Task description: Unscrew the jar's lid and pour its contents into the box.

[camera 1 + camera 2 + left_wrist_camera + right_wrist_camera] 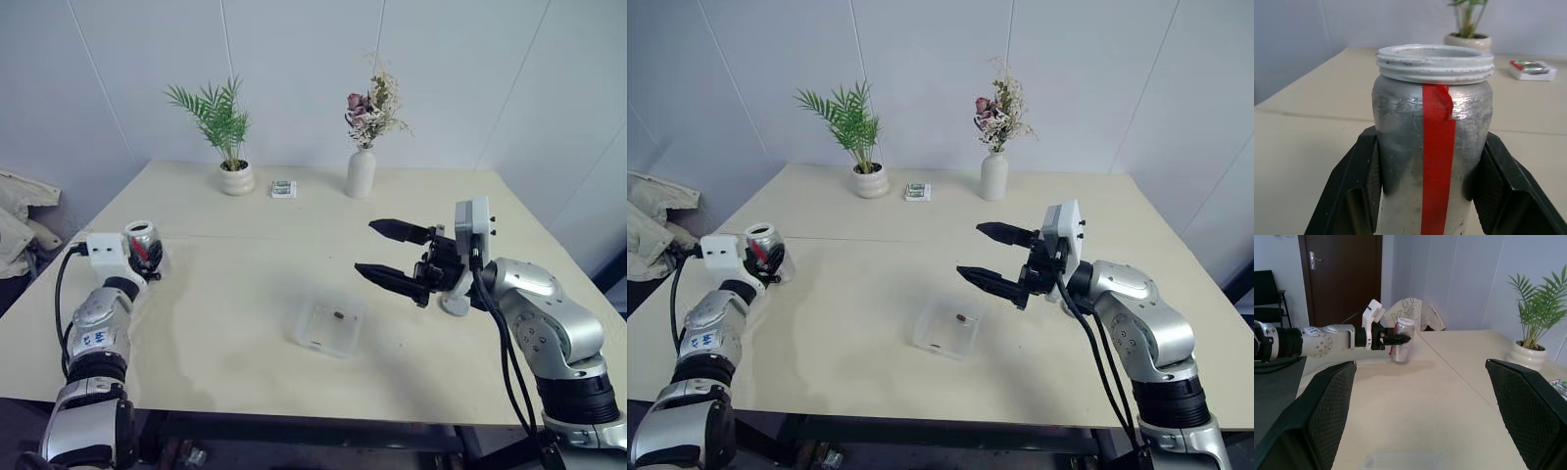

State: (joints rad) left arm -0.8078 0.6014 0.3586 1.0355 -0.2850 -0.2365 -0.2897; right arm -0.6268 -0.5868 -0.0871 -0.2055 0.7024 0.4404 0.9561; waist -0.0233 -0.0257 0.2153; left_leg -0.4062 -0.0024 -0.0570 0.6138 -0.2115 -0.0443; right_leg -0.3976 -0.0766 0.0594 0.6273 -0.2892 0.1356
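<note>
**At the table's left edge: jar gripped, mouth uncovered**

Left of the box (329, 327), near the table's (245, 294) left edge, I see my left gripper (1425, 196) pinching the jar (143, 242) upright, one black finger pressed to each side of its silvery body. In the left wrist view a red strip of tape (1438, 161) runs down the jar's front, and its threaded white rim is bare, with no cap on it.

The box lies flat on the table towards the near edge, and I can make out a few tiny dark bits (336, 315) on its floor. Right of the box and raised above the table, my right gripper (392, 255) points across towards the jar with its two fingers spread wide and nothing between them. Just beyond that wrist, right of the box, a small pale round thing (454, 305) sits on the table; I cannot tell for sure whether it is the lid.

Behind the box, along the far edge, stand a potted plant (233, 147), a small striped carton (284, 189) and a white vase of flowers (361, 157).
</note>
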